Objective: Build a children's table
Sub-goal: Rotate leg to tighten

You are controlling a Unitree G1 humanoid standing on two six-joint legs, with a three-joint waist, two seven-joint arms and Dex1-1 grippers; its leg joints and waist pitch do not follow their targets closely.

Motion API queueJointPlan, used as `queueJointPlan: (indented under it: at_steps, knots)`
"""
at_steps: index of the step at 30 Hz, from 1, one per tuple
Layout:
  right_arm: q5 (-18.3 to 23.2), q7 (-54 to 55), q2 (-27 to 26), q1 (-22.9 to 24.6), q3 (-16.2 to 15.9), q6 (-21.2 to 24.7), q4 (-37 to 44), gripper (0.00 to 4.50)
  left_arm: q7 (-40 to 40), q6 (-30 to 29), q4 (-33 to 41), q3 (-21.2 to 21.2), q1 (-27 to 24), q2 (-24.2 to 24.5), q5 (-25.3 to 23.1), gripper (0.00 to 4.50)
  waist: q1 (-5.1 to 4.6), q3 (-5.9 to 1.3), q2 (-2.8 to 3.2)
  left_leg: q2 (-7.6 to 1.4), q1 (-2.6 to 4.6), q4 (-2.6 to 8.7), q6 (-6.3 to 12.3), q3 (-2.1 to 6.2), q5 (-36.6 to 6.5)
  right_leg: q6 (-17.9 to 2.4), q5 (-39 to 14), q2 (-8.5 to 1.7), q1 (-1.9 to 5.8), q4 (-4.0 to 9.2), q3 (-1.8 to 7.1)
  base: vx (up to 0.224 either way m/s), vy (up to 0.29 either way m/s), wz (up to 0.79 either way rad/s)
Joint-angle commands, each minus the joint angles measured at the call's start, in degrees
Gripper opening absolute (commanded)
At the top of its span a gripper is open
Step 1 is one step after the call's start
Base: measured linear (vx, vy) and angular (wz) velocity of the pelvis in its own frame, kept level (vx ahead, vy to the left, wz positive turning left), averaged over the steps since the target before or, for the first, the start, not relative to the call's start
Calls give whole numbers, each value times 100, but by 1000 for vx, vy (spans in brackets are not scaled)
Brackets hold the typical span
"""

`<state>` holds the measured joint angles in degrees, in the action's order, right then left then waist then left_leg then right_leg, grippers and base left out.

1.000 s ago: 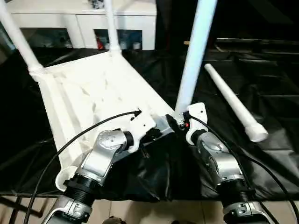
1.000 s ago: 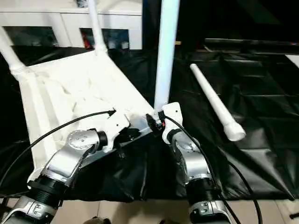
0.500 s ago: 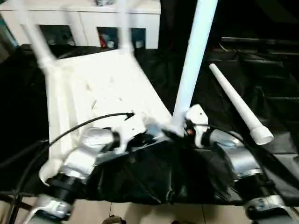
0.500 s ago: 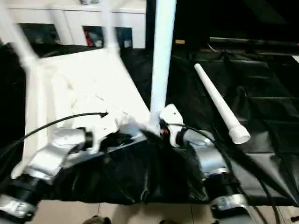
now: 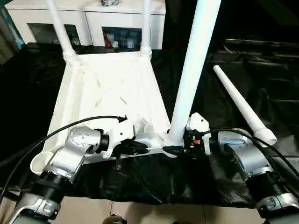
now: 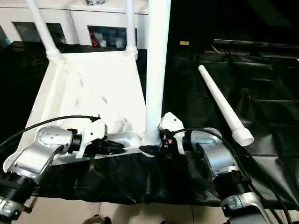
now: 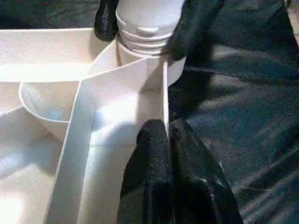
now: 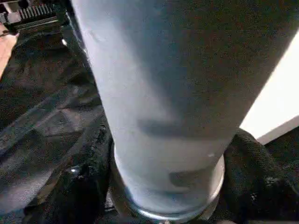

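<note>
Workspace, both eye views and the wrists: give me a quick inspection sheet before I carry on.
Surface: black sheet covering the work area.
Job's things: upturned table top, ribbed underside up; two far legs fitted; near-right leg standing in its corner socket; loose leg lying on the sheet.
Clutter: nothing seen.
Grippers: left gripper pinches the top's near edge wall; right gripper clasps the near-right leg's base.
Cables: black cables loop over both forearms.
Surroundings: white glass-doored cabinet behind.
</note>
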<state>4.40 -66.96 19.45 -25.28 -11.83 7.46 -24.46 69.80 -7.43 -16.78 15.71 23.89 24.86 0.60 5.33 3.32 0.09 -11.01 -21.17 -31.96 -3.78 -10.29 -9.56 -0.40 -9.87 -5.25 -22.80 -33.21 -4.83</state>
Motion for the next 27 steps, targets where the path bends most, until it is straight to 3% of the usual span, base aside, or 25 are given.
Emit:
queueJointPlan:
  at_steps: [1,3,4,7,9,11,15,17,22,23,25,27]
  knots:
    - [95,-545,-196,96,-623,75,105,282,-51,62,-75,211,137,-119,20,0,-16,-238,-5,-256,70,391,281,53,-1520,-1201,-1498,-331,226,356,294,0,0,0]
    - [107,-537,-203,121,-611,87,130,279,-51,56,-73,209,131,-120,27,0,-16,-240,-3,-257,73,391,276,52,-1517,-1210,-1468,-326,222,352,294,0,0,0]
    - [165,-432,-270,162,-523,147,155,277,-90,48,-91,198,127,-169,32,0,-14,-259,28,-256,80,387,260,51,-1519,-1231,-1417,-321,227,351,292,0,0,0]
    - [198,21,-456,210,-313,271,138,274,-290,6,-87,198,125,-300,-24,0,-11,-256,13,-260,80,390,254,46,-1519,-1265,-1336,-321,226,348,296,0,0,0]
    - [84,744,-698,202,-107,270,-44,273,-610,-33,-102,200,140,-469,-135,0,-27,-246,5,-258,77,410,190,59,-1638,-1213,-1583,-340,219,371,298,0,0,0]
    - [-187,1955,-1057,133,164,245,-450,272,-1190,-187,-108,144,162,-837,-209,0,-67,-225,-12,-241,117,430,-4,82,-1954,-1018,-2327,-365,185,454,289,0,0,0]
    - [-197,3268,-1710,127,509,419,-654,272,-1931,-434,-16,269,97,-1518,-301,0,-100,-227,-31,-231,120,448,-109,118,-2143,-725,-2940,-386,172,532,279,0,0,0]
    - [-225,3790,-2021,119,620,549,-622,272,-2215,-534,13,371,74,-1803,-398,0,-135,-225,-22,-226,107,454,-91,124,-2201,-615,-2962,-370,151,567,276,0,0,0]
    - [-364,4487,-2434,27,681,478,-680,272,-2562,-589,11,490,110,-2146,-632,0,-188,-232,-33,-211,67,455,-41,129,-2155,-589,-2757,-360,158,556,275,0,0,0]
    - [-372,4511,-2459,24,682,445,-681,307,-2602,-598,25,484,110,-2153,-648,0,-209,-237,-33,-211,32,467,-35,142,-2130,-584,-2693,-357,184,534,266,0,0,0]
    - [-335,4466,-2434,28,699,469,-629,307,-2539,-585,56,485,112,-2059,-663,0,-257,-235,-12,-208,-40,487,-41,170,-2137,-554,-2666,-355,224,527,246,0,0,0]
    - [-246,4361,-2353,38,765,547,-548,344,-2461,-559,67,445,108,-1942,-640,0,-252,-287,-15,-213,-17,458,-20,162,-1953,-618,-2278,-360,228,495,267,0,0,0]
